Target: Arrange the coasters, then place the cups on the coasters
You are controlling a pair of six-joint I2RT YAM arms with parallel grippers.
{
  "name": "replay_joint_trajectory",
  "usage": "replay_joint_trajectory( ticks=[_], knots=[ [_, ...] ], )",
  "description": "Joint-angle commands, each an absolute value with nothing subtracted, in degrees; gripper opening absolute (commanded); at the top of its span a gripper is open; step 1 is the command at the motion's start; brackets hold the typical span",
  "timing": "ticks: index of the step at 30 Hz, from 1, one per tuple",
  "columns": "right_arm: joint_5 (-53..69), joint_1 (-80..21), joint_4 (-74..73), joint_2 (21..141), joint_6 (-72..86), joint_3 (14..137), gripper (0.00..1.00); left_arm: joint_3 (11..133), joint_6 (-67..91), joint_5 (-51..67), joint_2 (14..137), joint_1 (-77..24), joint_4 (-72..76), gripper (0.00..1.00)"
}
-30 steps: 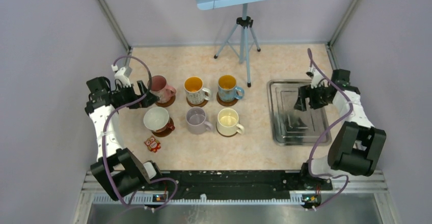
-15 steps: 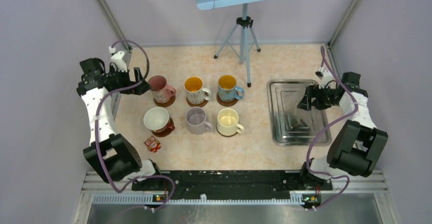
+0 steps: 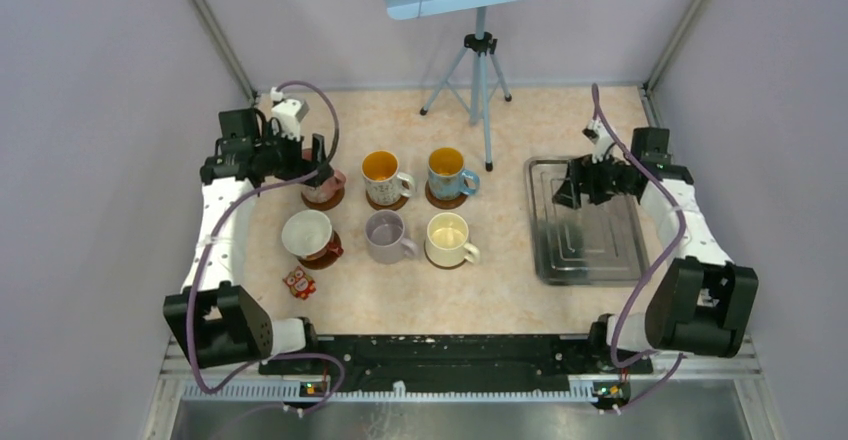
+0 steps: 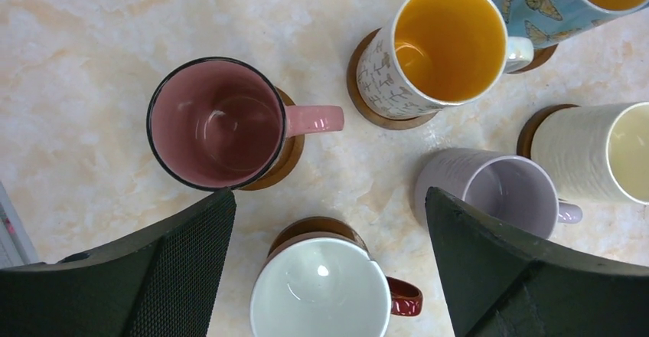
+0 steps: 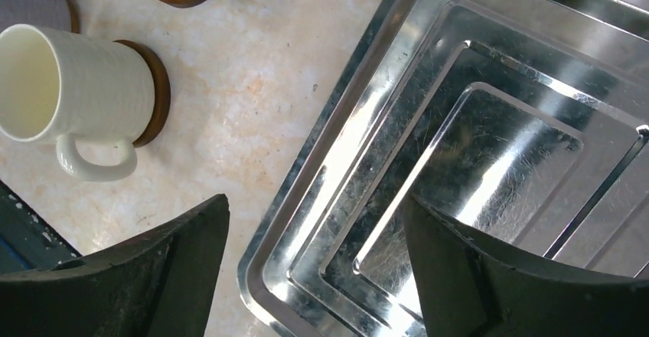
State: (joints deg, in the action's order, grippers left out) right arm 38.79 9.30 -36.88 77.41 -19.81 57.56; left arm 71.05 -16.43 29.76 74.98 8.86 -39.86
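Left gripper (image 3: 313, 163) spread wide, empty, hovering by pink ceramic mug (image 4: 216, 122). Right gripper (image 3: 566, 192) likewise, over rectangular steel tray (image 3: 600, 260). Beige marbled tabletop (image 3: 420, 295), pale lavender walls (image 3: 100, 70).

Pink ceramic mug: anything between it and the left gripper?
Nothing visible. The open left gripper hangs above the pink ceramic mug with only clear air between them. The mug already sits on its round brown wooden coaster.

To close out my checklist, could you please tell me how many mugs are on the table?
6, two rows of three. Far row: pink mug, patterned mug, blue mug. Near row: red mug, lavender mug, cream mug. None seems hidden.
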Motion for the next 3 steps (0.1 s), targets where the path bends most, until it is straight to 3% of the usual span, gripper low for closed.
replay_joint_trajectory(
  ticks=[1,3],
  knots=[
    [38.14,8.17,-34.06,75.53,-17.87,58.77,0.82,70.4,-14.29,26.9,73.43,8.27,-36.02,0.99],
    [37.91,7.65,-33.74,75.56,-17.56,58.76,0.82,70.4,-13.99,26.12,73.41,8.18,-35.74,0.99]
  ],
)
